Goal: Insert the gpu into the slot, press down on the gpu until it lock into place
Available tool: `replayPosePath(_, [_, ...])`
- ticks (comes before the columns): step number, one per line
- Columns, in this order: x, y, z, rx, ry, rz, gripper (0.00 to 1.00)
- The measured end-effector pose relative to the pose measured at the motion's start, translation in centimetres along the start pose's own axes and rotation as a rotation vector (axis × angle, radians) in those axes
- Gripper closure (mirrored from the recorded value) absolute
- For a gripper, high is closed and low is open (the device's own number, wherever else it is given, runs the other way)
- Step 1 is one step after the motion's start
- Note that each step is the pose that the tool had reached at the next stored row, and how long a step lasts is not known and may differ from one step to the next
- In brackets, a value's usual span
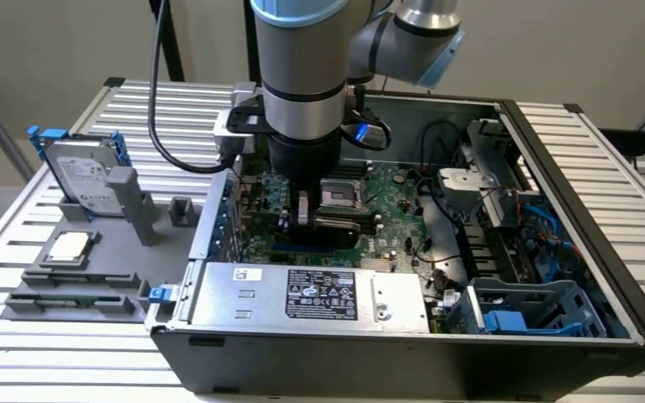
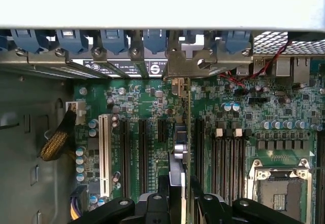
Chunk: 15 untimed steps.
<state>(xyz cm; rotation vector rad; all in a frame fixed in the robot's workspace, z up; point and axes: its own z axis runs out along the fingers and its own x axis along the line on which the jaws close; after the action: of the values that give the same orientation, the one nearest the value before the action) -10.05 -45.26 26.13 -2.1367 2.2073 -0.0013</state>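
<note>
The gpu (image 2: 178, 141) is a thin black card seen edge-on in the wrist view. It stands upright over the green motherboard (image 2: 152, 107), in line with the long black slots (image 2: 143, 153). Its metal bracket (image 2: 184, 67) sits at the case's rear openings. My gripper (image 2: 176, 184) is shut on the gpu, one black finger on each side of the card. In the exterior view my gripper (image 1: 320, 220) reaches down into the open computer case (image 1: 412, 361), low over the board. There the gpu (image 1: 338, 227) shows as a dark piece between the fingers. How deep the card sits in the slot is hidden.
A silver power-supply box (image 1: 312, 294) fills the case's front. A blue drive cage (image 1: 524, 311) and cables lie at the exterior view's right. The CPU socket (image 2: 279, 193) and a white slot (image 2: 105, 153) flank the card. A silver hard drive (image 1: 81, 176) stands outside the case.
</note>
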Motion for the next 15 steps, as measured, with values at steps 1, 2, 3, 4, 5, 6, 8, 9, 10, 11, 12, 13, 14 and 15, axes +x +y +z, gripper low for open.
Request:
replayPosePath(1, [0.0, 0.0, 0.0, -0.0001, 0.0, -0.001, 0.74])
replayPosePath(2, [0.0, 0.0, 0.01, -0.0001, 0.0, -0.002, 0.74])
replayPosePath(3, [0.0, -0.01, 0.02, -0.0001, -0.0001, -0.003, 0.74])
replayPosePath(4, [0.0, 0.0, 0.03, -0.0002, -0.0001, -0.004, 0.74])
replayPosePath(5, [0.0, 0.0, 0.04, -0.0003, -0.0001, -0.005, 0.74])
replayPosePath(6, [0.01, 0.0, 0.06, -0.0003, -0.0001, -0.006, 0.74])
replayPosePath(8, [0.01, 0.0, 0.13, -0.0003, -0.0005, -0.006, 0.74])
replayPosePath(9, [0.01, 0.0, 0.18, -0.0003, -0.0005, -0.007, 0.74])
replayPosePath(10, [0.01, 0.01, 0.21, -0.0005, -0.0003, -0.007, 0.74])
replayPosePath(11, [0.01, 0.01, 0.24, -0.0007, -0.0001, -0.007, 0.74])
replayPosePath(12, [0.02, 0.02, 0.26, -0.0012, 0.0001, -0.007, 0.74])
replayPosePath(13, [0.02, 0.02, 0.28, -0.0018, 0.0001, -0.007, 0.74])
replayPosePath(14, [0.02, 0.01, 0.28, -0.0025, 0.0001, -0.007, 0.74])
replayPosePath(15, [0.02, 0.01, 0.29, -0.0028, -0.0001, -0.007, 0.74])
